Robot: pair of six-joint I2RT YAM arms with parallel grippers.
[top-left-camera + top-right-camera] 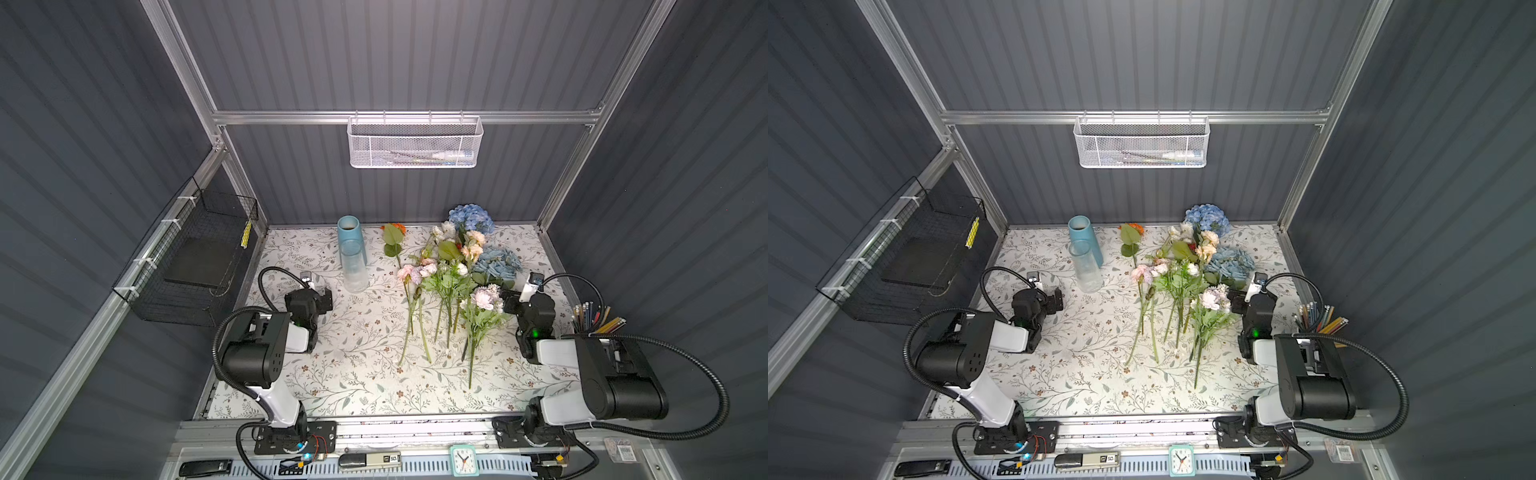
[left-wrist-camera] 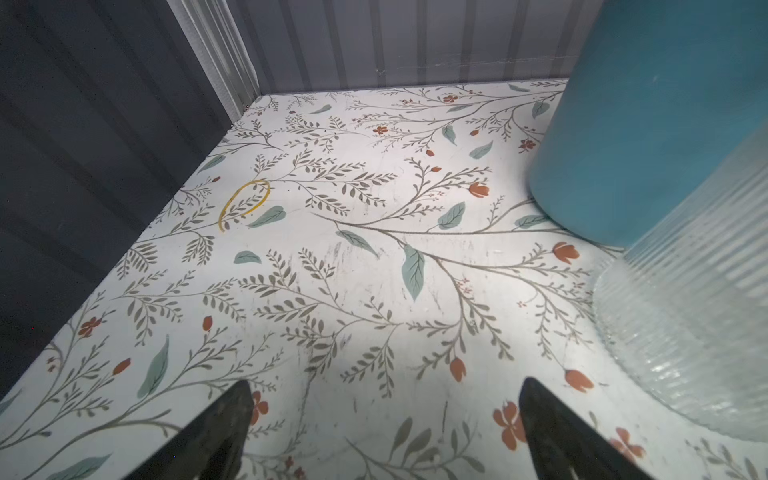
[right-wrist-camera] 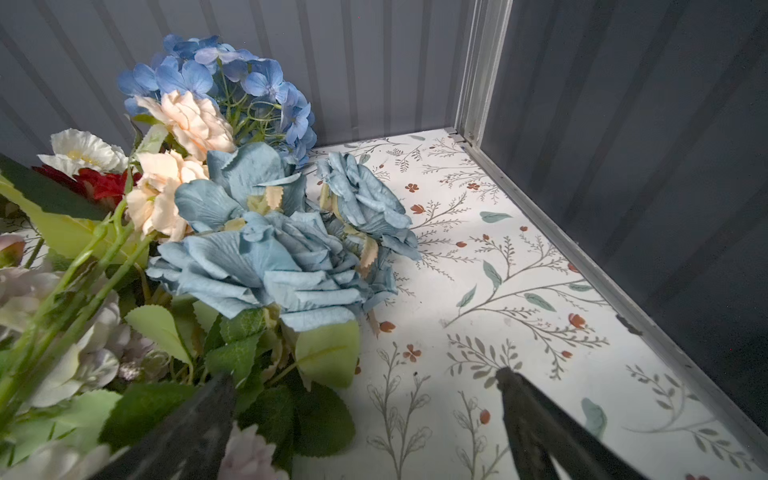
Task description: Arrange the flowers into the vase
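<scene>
1. Your flowers (image 1: 453, 274) lie flat in an overlapping heap on the right half of the desk (image 1: 332, 374), heads toward the far edge and stems toward the near edge. One orange-headed stem (image 1: 392, 243) lies apart, beside the vases.
2. The blue vase (image 1: 351, 237) and the clear ribbed vase (image 1: 354, 270) stand upright near the far edge, left of centre. Neither holds a flower.
3. Your left gripper (image 2: 384, 384) is spread wide and empty over bare desk beside the clear vase. Your right gripper (image 3: 365, 374) is also wide and empty, at the heap's right side.
4. Expect light stems and soft, crushable heads. Pinch a bare green stem below the leaves, because tangled neighbours may drag along.
</scene>
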